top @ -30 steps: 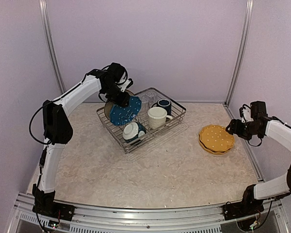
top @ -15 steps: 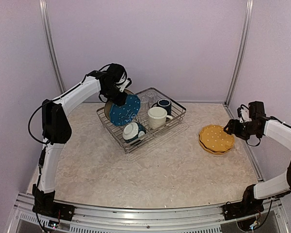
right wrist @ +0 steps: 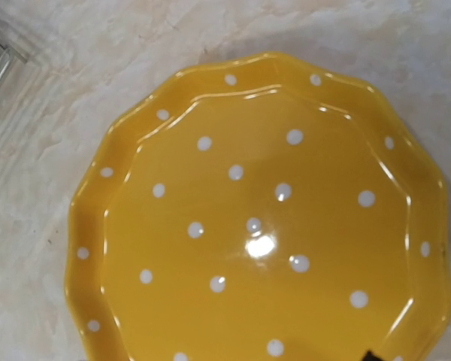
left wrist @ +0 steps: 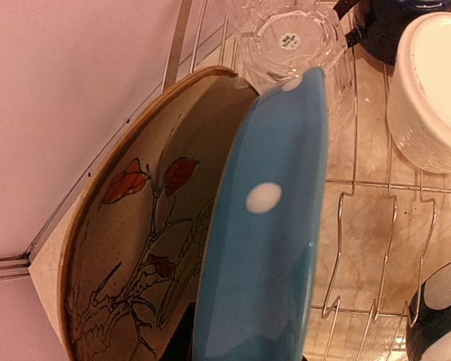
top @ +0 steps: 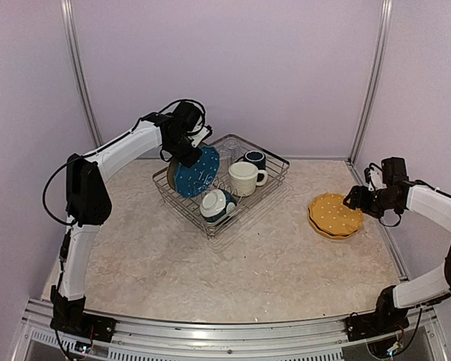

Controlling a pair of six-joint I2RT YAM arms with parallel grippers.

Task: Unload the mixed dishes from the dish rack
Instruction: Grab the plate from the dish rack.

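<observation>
The silver wire dish rack [top: 275, 179] stands at the back centre. In it a blue white-dotted plate [top: 195, 174] stands on edge in front of the cream bird-pattern plate [left wrist: 135, 226]. My left gripper [top: 189, 153] is shut on the blue plate's [left wrist: 270, 226] top rim, a finger on each face. The rack also holds a cream mug [top: 243, 179], a navy mug [top: 254, 159], a teal-and-white bowl [top: 214, 204] and two clear glasses [left wrist: 289, 37]. Yellow dotted plates [top: 334, 214] lie stacked on the table at right. My right gripper [top: 356, 198] hovers open and empty just above their far right edge [right wrist: 263, 218].
Lilac walls close in the back and both sides, with metal corner posts [top: 368, 90]. The rack sits close to the back wall. The marble-patterned table top [top: 233, 278] stretches to the near metal rail.
The rack with its dishes has slid a little to the right and turned, along with my left gripper on the blue plate. My right gripper has drifted slightly left over the yellow plates.
</observation>
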